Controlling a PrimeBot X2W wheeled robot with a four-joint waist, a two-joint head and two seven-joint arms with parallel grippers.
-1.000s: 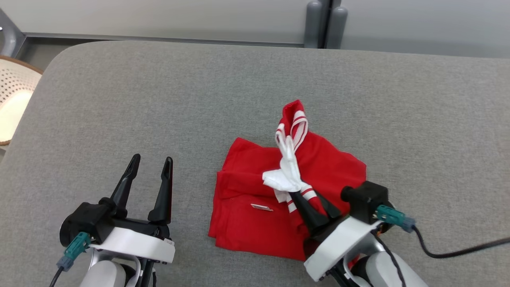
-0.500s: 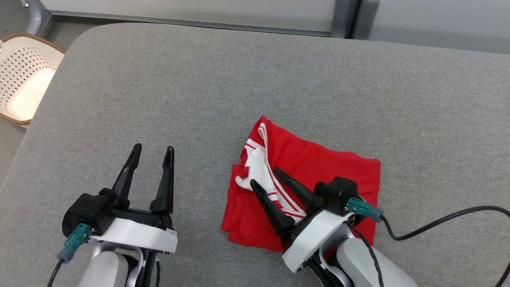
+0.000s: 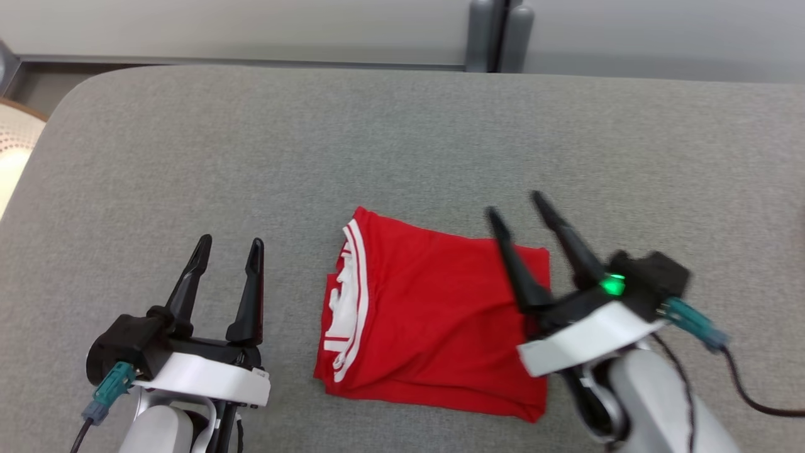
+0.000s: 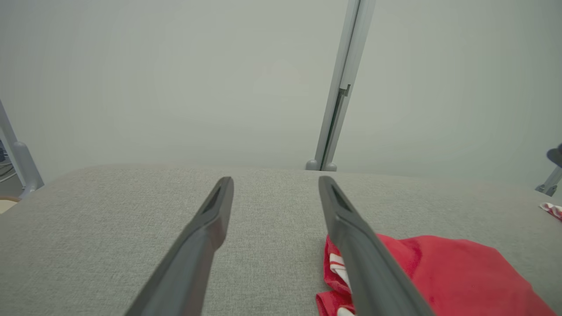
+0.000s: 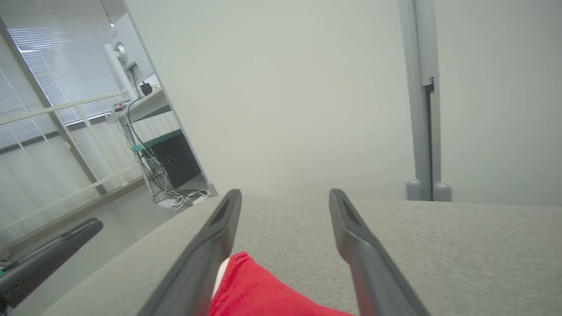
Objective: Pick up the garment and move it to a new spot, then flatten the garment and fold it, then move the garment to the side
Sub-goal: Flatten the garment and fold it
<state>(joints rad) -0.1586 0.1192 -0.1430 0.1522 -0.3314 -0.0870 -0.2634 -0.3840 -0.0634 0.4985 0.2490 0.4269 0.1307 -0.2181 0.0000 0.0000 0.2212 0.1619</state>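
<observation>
– So, where's the garment [image 3: 434, 308]?
– Folded on the grey surface [image 3: 251, 138], striped edge pointing left, long axis seemingly left-right. Left gripper [image 3: 230, 241] and right gripper [image 3: 514, 205] flank it, both spread, empty.

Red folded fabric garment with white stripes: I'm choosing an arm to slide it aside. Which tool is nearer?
Right. The right tool hovers over the garment's right edge; the left tool sits apart, beyond its left edge, over the grey fabric surface.
</observation>
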